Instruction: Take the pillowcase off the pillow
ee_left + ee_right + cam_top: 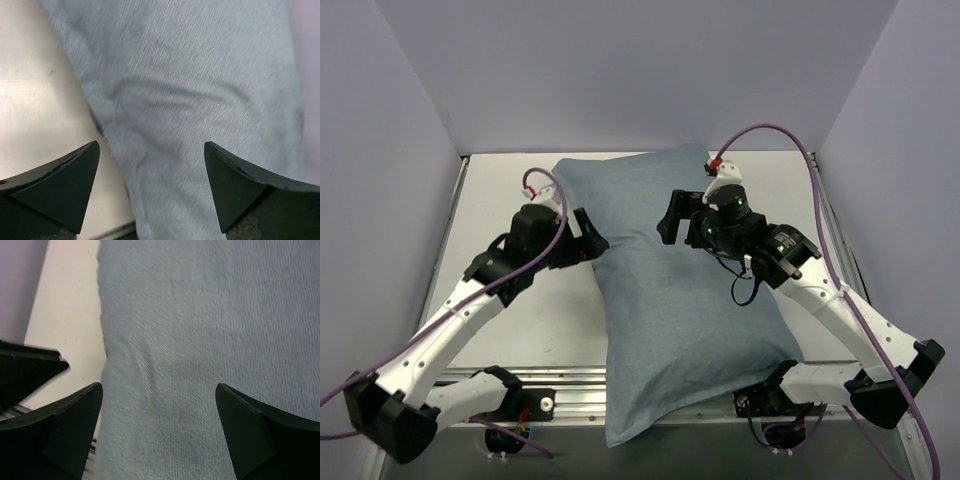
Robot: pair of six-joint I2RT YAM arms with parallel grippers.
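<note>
- The large soft blue-grey fabric pillowcase [680, 300] lies plain side up in the middle of the white worktop [500, 330]. It is plump and full, and it reaches from the far side to the near edge, where its lower corner hangs over.
- The pillow inside it is hidden by the cloth.
- The left fingers [592, 240] stand at the left long edge of the pillowcase, in its far half. They are spread wide and grasp nothing.
- In the left wrist view one of these fingers [60, 185] is over bare worktop and the other is over the wrinkled cloth [200, 90], so the edge runs between them. I cannot tell if they touch it.
- The right fingers [670, 215] are over the far half of the pillowcase, to the right of its middle. They are also released and wide apart.
- In the right wrist view the smooth cloth [210, 340] fills the gap between those fingers [65, 425], with nothing pinched.
- A purple cable [800, 150] loops above the right arm.
</note>
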